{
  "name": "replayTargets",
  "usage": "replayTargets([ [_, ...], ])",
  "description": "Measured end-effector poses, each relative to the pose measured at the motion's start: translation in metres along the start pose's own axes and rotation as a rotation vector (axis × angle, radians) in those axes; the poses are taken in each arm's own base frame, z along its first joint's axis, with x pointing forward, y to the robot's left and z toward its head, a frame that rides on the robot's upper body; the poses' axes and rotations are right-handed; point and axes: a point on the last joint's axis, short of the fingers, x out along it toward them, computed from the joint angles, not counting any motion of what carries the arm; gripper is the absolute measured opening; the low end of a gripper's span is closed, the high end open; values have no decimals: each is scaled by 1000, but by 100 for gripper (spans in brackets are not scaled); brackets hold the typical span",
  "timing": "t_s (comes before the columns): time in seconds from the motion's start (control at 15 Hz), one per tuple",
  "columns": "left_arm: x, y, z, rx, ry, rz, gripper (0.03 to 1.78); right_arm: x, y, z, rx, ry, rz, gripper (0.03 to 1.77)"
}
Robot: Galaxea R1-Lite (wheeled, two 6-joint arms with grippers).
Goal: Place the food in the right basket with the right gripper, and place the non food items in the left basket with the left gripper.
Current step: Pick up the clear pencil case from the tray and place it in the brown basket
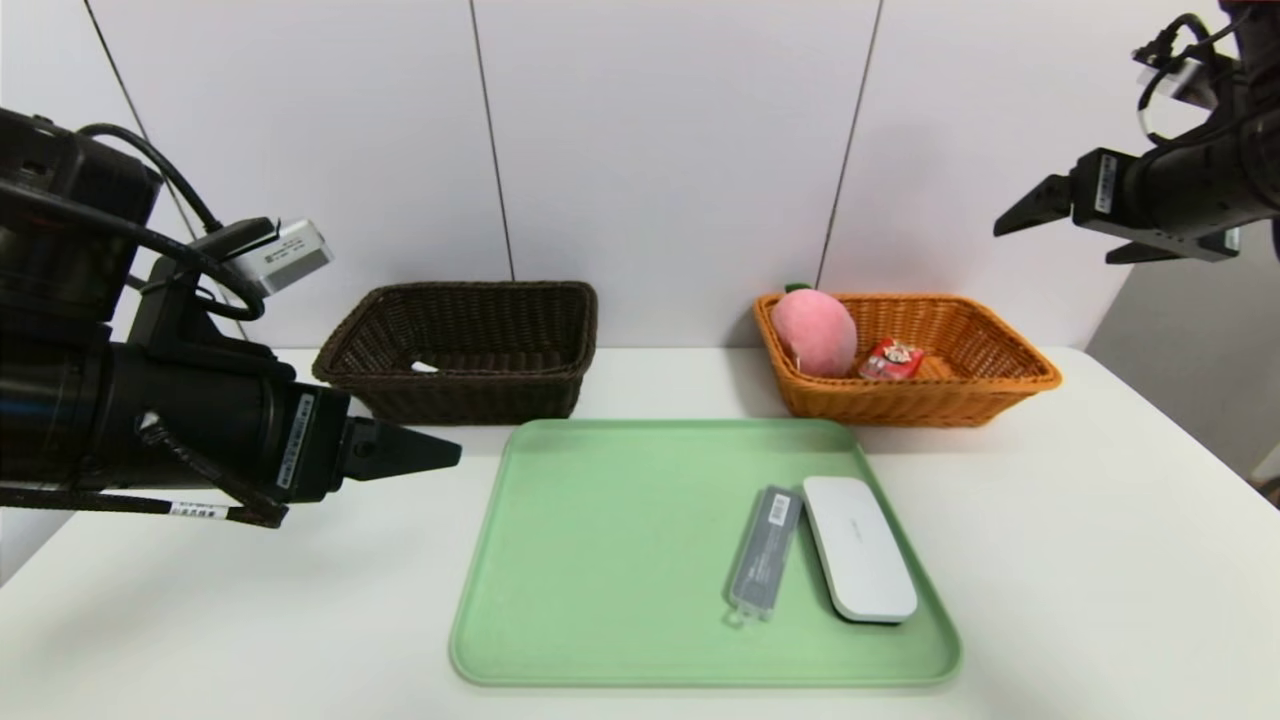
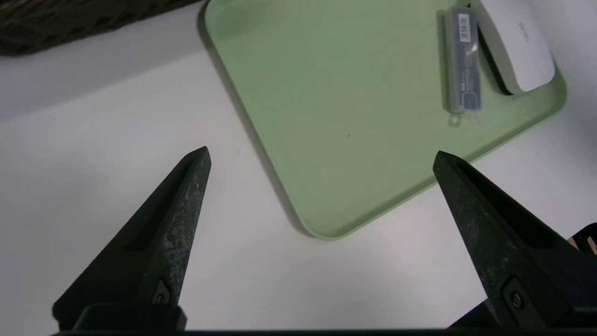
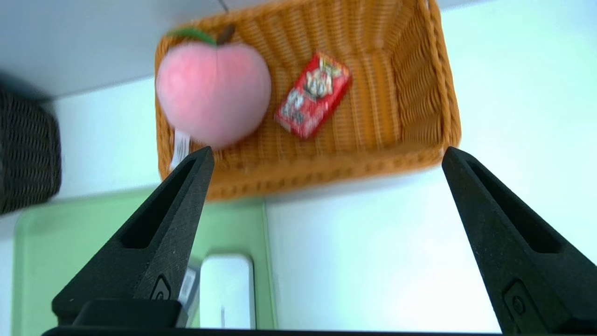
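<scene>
**Food is in; two cases on the tray are yours to take with the left arm**

Nearest you, the left gripper hangs over bare white table just off the near-left corner of the pale green plastic tray, its two black fingers spread wide and holding nothing. What you need lies across the tray from it, forward and to the right: the narrow grey transparent case with a white label and, touching or just beside it on its right, the white rounded oblong case. Both lie with their long axes running roughly near to far, slightly splayed. The grey one is the nearer to your left gripper and has open tray on its left side; I judge it the easier first pick, with the fingers set across its short width. Mind the tray's raised rim and the white case crowding one side.

Farther back, the dark brown woven wicker basket stands beyond the tray's left corner; something small and white shows inside it.

The bright orange woven wicker basket already holds the fuzzy pink plush peach and the small red drink carton. The right gripper is high above and right of it, fingers wide apart and empty.
</scene>
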Motion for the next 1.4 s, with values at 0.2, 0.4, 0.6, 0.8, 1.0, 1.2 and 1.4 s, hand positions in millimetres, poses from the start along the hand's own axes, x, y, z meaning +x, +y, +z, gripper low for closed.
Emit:
replayTargets([
  [0.2, 11, -15, 16, -15, -30, -60, 169, -40, -1, -22, -13, 68, -1, 169],
  [0.4, 32, -43, 35, -58, -21, -126, 169, -77, -2, -48, -55, 144, 5, 169],
  [0.6, 66, -73, 41, -50, 30, -91, 169, -102, -4, -65, -77, 187, 17, 169],
  [0.8, 97, -104, 35, -59, 88, -38, 169, -110, -6, -76, -74, 201, 24, 169],
  [1.0, 135, -131, 21, -59, 120, 62, 169, -113, -7, -88, -75, 232, 52, 169],
  [1.2, 162, -151, 3, -10, 161, 98, 169, -115, -8, -92, -71, 237, 55, 169],
  [1.4, 182, -167, -11, 41, 178, 138, 169, -114, -8, -94, -69, 249, 67, 169],
])
